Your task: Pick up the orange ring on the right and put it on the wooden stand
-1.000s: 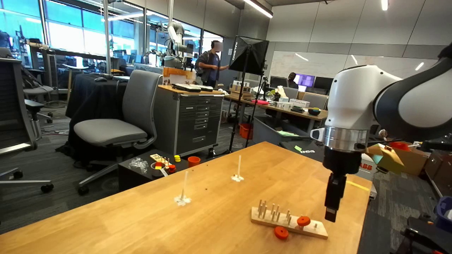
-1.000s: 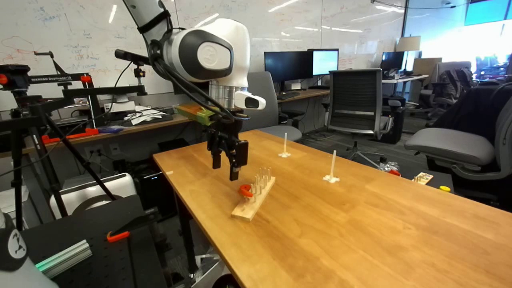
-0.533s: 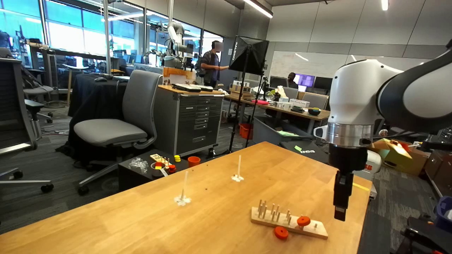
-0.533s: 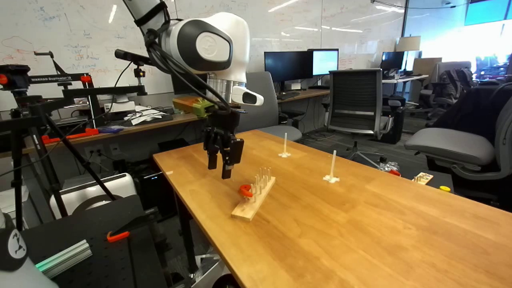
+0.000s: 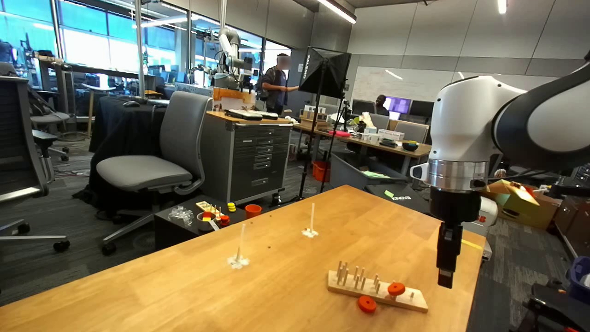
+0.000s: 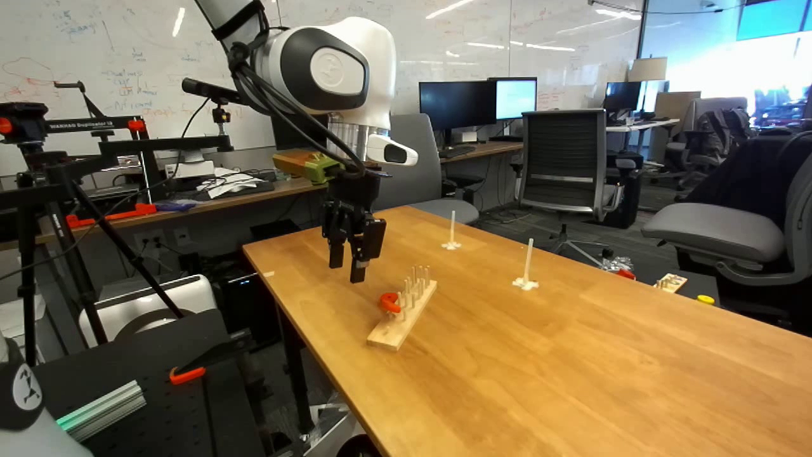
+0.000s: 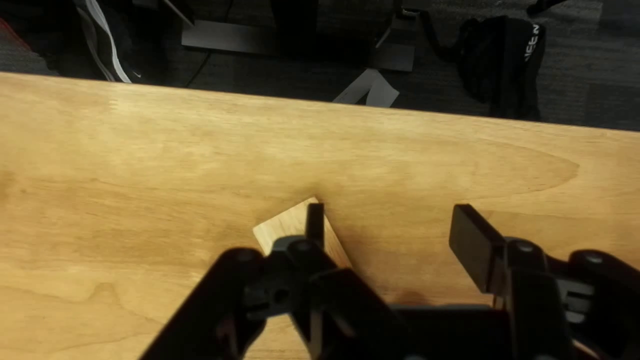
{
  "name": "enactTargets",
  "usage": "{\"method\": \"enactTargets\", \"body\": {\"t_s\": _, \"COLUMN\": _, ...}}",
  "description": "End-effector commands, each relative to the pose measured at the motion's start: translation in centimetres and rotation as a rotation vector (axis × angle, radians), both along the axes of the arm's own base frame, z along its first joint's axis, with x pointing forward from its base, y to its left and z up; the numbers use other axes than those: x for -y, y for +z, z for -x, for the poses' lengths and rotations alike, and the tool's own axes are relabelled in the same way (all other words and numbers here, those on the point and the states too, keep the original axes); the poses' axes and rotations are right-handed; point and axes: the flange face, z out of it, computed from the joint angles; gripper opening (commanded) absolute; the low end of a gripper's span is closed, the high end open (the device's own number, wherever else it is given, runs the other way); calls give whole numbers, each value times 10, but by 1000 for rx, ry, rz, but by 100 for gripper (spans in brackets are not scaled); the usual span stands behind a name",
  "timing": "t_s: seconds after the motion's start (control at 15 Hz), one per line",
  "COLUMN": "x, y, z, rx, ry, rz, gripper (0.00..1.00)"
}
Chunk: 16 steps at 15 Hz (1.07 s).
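Observation:
The wooden stand is a pale slab with upright pegs on the table; it also shows in an exterior view. An orange ring rests tilted on the stand, near its right end there. A like ring lies on the table beside the stand's front edge. In an exterior view the orange shape at the stand does not let me tell the rings apart. My gripper hangs open and empty above the table past the stand's end. In the wrist view the stand's end is partly behind one finger; no ring shows.
Two thin whitish posts stand upright on the table. The table's edge crosses the wrist view. A low black table beside it holds small objects and an orange cup.
My gripper has moved only slightly farther from the rings and the stand, to the right in one exterior view and to the left in the other. The rings and the stand have not moved.

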Motion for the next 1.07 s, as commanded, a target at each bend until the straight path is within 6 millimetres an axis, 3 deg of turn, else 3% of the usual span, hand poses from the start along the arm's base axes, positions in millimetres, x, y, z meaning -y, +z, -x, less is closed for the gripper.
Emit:
{"method": "enactTargets", "body": {"t_s": 0.0, "x": 0, "y": 0, "z": 0, "rx": -1, "ry": 0, "rz": 0, "gripper": 68}}
{"method": "enactTargets", "body": {"t_s": 0.67, "x": 0, "y": 0, "z": 0, "rx": -1, "ry": 0, "rz": 0, "gripper": 68}}
{"method": "enactTargets", "body": {"t_s": 0.73, "x": -5, "y": -1, "z": -2, "rx": 19, "ry": -4, "rz": 12, "gripper": 92}}
{"method": "enactTargets", "body": {"t_s": 1.0, "x": -27, "y": 3, "z": -4, "rx": 62, "ry": -7, "rz": 16, "gripper": 100}}
